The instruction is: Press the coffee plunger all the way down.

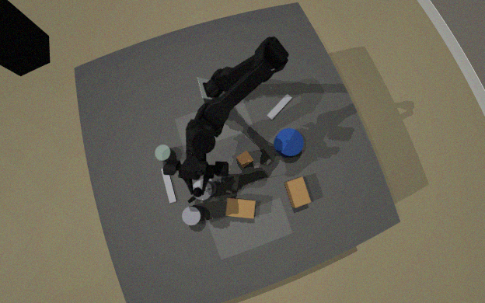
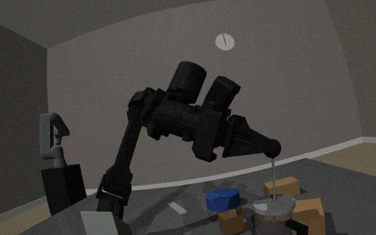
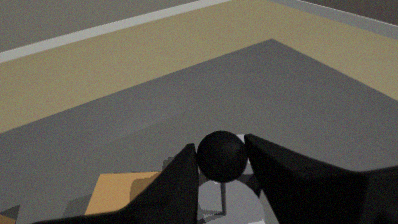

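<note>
Gripper (image 1: 197, 189) (image 2: 272, 148) (image 3: 219, 145) Clasped Plunger Knob Over Coffee Press

The black gripper's two tapered fingers were closed on the round black plunger knob (image 1: 197, 192) (image 2: 273, 148) (image 3: 222, 156), one on each side. Below the knob, a thin grey metal rod (image 2: 273, 181) (image 3: 223, 199) ran down to the lid of the clear, grey-topped cylindrical coffee press (image 2: 274, 218) (image 1: 205, 192) (image 3: 240, 202), with a long stretch of rod exposed: the plunger was up. The press stood upright on the dark grey table (image 1: 129, 97) (image 2: 338, 184) (image 3: 225, 95), its black handle (image 2: 297, 226) jutting out; its base, cut off in the exterior view, appeared to sit flat.

A pale lilac round object (image 1: 191, 216) stood near the press, as did a tan rectangular block (image 1: 243, 209) (image 2: 309, 211) (image 3: 117, 192). A small brown block (image 1: 245, 159) (image 2: 231, 222) lay between the press and a blue round object (image 1: 289, 142) (image 2: 222, 200). A second tan block (image 1: 298, 192) (image 2: 284, 187) lay farther off. Near the arm's gripper end were a pale green disc-topped object (image 1: 162, 152) and a white bar (image 1: 169, 186).
</note>
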`<state>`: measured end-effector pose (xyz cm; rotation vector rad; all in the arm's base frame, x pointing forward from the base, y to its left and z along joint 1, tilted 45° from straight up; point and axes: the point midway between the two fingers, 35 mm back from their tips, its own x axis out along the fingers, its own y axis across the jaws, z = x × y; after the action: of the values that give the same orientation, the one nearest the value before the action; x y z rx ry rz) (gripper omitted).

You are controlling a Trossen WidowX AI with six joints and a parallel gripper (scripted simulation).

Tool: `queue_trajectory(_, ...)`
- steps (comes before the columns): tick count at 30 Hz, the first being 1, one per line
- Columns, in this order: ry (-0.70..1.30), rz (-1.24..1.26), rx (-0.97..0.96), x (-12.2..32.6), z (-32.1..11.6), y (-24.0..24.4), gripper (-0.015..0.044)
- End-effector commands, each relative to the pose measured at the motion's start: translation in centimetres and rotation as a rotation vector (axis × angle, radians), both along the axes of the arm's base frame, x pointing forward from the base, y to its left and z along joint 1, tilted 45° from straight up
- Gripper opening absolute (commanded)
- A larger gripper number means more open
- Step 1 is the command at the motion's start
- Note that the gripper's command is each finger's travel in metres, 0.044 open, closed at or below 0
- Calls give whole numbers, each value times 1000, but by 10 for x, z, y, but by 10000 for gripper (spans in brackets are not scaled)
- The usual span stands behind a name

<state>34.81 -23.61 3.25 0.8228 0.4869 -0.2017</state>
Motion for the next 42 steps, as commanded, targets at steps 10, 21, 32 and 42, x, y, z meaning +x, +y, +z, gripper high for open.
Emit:
queue_trajectory(10, 50, 35, 56, 2, -37, 36, 117)
queue_trajectory(21, 48, 34, 56, 11, -46, 41, 117)
queue_trajectory(32, 47, 35, 56, 14, -47, 38, 117)
queue_trajectory(42, 47, 35, 56, 16, -47, 37, 117)
